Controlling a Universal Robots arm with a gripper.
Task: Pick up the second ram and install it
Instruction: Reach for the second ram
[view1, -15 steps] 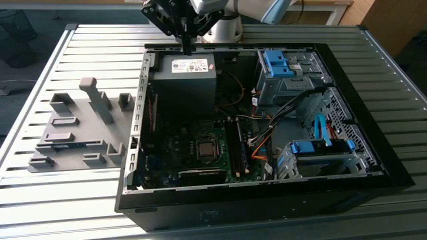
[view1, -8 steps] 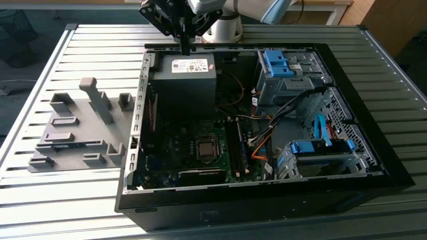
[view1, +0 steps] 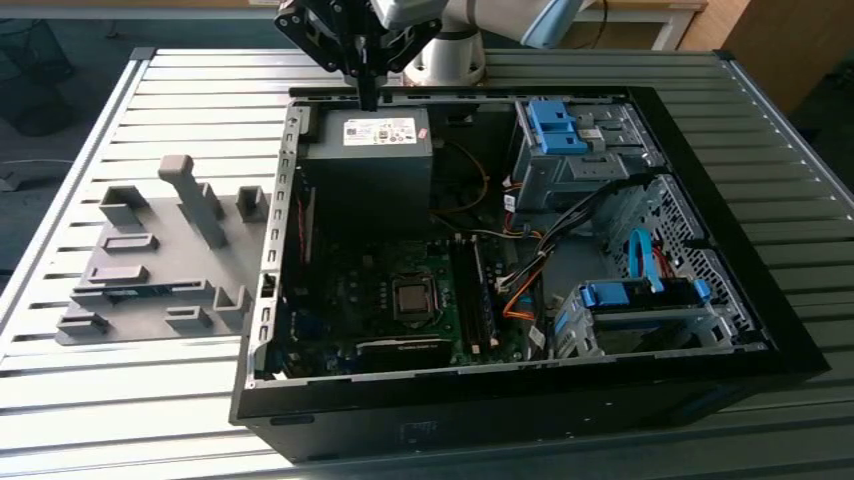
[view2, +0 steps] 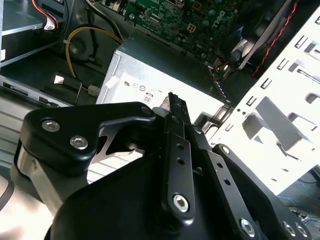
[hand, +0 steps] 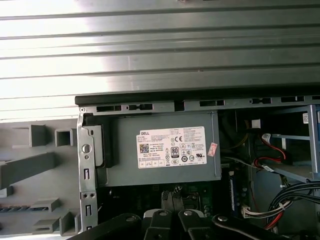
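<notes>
Over the power supply (view1: 378, 165) the gripper (view1: 364, 97) hangs clenched, empty; the ram (view1: 140, 291) lies in its holder (view1: 160, 225), so fetching it means crossing over and opening.

We see a black gripper (view1: 364, 92) and a black computer case (view1: 534, 405). The power supply (view1: 367, 175) is dark grey with a white label (view1: 384, 131). The motherboard (view1: 340, 275) is green, the drive brackets (view1: 550, 128) blue, the holder blocks (view1: 200, 205) grey, the second ram (view1: 140, 291) blue-green, the table (view1: 134, 400) silver with ribs.
</notes>
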